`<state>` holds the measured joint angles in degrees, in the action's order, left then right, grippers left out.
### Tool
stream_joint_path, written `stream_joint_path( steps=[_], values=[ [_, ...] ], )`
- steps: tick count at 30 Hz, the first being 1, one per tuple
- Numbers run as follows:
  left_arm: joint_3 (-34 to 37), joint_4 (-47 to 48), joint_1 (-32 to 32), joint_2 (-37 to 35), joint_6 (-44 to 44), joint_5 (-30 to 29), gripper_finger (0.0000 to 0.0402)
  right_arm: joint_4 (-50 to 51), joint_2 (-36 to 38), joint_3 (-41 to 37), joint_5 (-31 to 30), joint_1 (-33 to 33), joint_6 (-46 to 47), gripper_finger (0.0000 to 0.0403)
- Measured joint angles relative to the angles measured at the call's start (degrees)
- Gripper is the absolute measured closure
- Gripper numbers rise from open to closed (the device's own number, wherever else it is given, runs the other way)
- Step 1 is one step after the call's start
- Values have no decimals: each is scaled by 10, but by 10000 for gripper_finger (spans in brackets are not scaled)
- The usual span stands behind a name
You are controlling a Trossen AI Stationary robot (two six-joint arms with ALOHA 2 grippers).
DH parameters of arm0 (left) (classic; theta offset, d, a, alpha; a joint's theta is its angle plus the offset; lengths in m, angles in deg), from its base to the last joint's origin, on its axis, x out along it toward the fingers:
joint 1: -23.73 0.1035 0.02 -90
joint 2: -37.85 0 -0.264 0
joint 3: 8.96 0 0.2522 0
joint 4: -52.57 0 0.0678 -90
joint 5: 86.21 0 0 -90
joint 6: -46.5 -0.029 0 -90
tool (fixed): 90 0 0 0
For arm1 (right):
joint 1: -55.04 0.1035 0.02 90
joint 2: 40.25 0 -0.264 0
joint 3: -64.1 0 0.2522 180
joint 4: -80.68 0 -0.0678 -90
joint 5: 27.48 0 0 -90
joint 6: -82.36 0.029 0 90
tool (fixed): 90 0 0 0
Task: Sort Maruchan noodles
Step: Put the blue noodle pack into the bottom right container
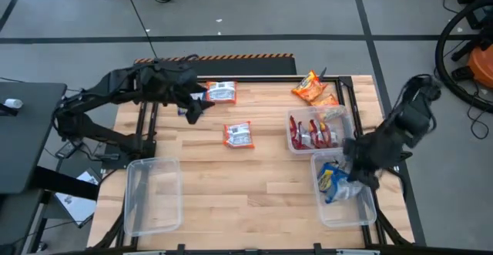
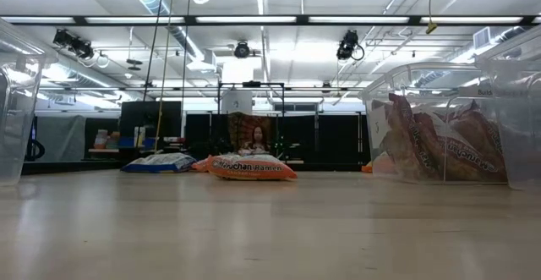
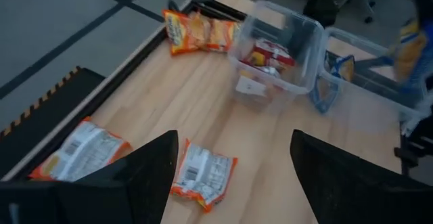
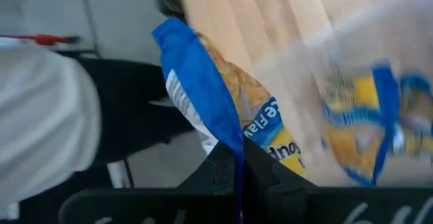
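Observation:
Two orange Maruchan packets lie flat on the wooden table (image 1: 254, 186), one at the far left (image 1: 221, 92) and one nearer the middle (image 1: 238, 135). My left gripper (image 1: 192, 107) hangs open above the table beside them; in its wrist view the middle packet (image 3: 203, 174) shows between its fingers (image 3: 233, 139), well below them. Over the near right bin (image 1: 362, 213), my right gripper (image 1: 356, 172) is shut on a blue-and-yellow packet (image 4: 203, 88). Another blue packet (image 4: 365, 126) lies in that bin. The low view shows neither gripper. My right gripper pinches a thin edge of the blue packet (image 4: 236, 158) between its two shut fingers. The rest of the packet stands out past the fingertips, lifted clear above the bin. One seam or a fold, I cannot tell.
A clear bin (image 1: 296, 143) with red packets stands at the right, just beyond the blue-packet bin. Two more orange packets (image 1: 312, 87) lie at the far right corner. An empty clear bin (image 1: 152, 197) sits at the near left. The middle and near part of the table is bare wood.

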<state>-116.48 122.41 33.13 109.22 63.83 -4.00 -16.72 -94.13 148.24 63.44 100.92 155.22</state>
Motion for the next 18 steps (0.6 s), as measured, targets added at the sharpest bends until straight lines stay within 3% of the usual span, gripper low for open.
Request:
stream_joint_path(
  steps=[6, 11, 18],
  values=[
    [0, -20, -32, 9, 16, -1, 113, -47, 0, -127, -55, 104, 99, 398],
    [21, -31, -42, 9, 31, -1, 113, -125, -13, -211, -99, 101, 115, 398],
    [122, -73, -38, 2, 50, 0, 113, -141, -32, -279, -108, 91, 167, 385]
  ],
)
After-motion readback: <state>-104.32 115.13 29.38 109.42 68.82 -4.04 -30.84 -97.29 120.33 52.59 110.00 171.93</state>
